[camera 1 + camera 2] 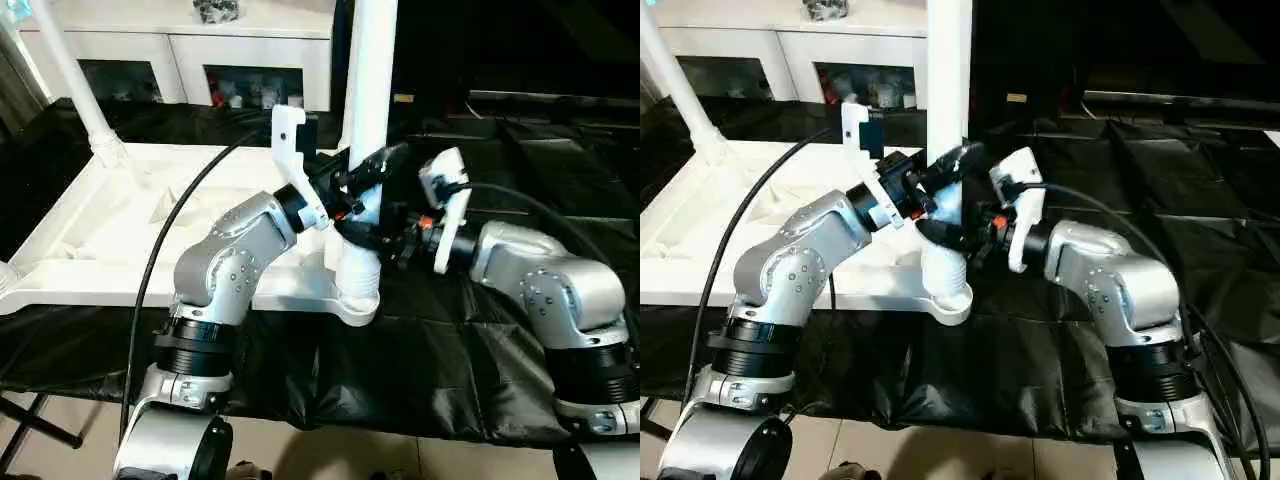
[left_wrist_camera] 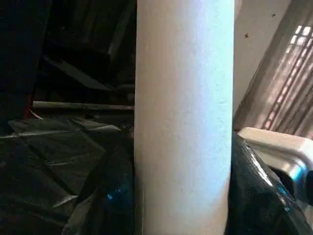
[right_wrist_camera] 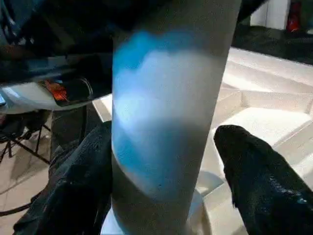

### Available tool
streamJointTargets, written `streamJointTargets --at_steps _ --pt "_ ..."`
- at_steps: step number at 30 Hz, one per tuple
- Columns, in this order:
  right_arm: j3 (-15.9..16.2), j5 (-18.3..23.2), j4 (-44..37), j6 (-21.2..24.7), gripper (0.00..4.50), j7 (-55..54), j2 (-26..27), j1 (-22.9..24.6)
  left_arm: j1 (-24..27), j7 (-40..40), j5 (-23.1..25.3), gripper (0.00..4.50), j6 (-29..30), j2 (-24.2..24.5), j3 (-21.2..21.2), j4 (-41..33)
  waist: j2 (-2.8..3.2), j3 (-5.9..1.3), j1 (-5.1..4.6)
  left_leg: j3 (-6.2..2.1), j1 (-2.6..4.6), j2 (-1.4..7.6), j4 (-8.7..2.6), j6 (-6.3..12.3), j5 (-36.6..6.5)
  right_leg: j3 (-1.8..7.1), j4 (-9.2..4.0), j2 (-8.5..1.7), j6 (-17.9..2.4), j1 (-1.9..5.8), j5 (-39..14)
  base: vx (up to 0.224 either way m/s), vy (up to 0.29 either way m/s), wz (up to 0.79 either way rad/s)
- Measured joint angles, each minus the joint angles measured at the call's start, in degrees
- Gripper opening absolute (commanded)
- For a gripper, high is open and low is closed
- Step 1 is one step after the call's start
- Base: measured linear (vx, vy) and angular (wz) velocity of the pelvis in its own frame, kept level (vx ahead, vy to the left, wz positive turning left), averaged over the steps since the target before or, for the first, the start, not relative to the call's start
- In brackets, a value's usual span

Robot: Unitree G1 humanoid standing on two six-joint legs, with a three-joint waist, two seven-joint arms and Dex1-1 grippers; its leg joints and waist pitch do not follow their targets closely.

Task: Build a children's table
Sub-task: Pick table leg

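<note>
Gripping from opposite sides, the left pincer [image 1: 362, 172] pinched the upright table leg [image 1: 368, 90] just above its corner socket [image 1: 357, 290] in the overturned tabletop [image 1: 120, 230]; the right pincer [image 3: 161, 176] straddled it, one finger [image 3: 259, 181] standing apart.

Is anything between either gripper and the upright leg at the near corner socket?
Nothing visible. The left gripper clasps the leg directly; the right gripper straddles it, with a gap beside one finger. The leg already stands in its socket.
</note>
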Motion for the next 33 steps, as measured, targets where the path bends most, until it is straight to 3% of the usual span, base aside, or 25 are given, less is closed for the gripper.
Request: streamJointTargets --at_steps 5,15,26,33 --pt "1.7 0.0 0.6 1.4 3.37 1.6 -1.0 0.0 0.2 -1.2 -0.1 1.88 0.4 0.6 -0.3 -1.1 -0.03 0.00 0.02 -0.01 0.00 0.01 0.00 0.00 0.0 -0.01 0.01 0.00 0.0 -0.01 0.0 0.000 0.000 0.00" --pt "1.9 0.5 0.7 2.5 3.37 2.0 -0.9 0.0 0.8 -2.5 -0.5 1.88 0.7 1.3 -1.2 -2.0 -0.09 0.02 -0.01 0.00 0.01 0.01 0.00 0.00 0.0 -0.01 0.01 0.00 0.0 -0.01 0.0 0.000 0.000 0.00" --pt "1.8 3.0 1.9 6.2 2.23 2.2 0.0 -1.1 1.0 -2.8 -0.3 1.88 0.7 1.6 -1.3 -2.3 -0.34 0.01 0.02 0.00 0.02 0.01 0.00 0.00 0.0 0.00 0.02 0.00 0.0 0.00 0.0 0.000 0.000 0.00" --pt "1.8 3.3 2.3 7.0 1.97 2.2 0.2 -1.6 1.0 -2.6 0.1 1.88 0.5 1.6 -1.3 -2.2 -0.37 0.01 0.03 0.00 0.01 0.01 0.00 0.00 0.0 0.00 0.02 0.00 0.0 -0.01 0.0 0.000 0.000 0.00"
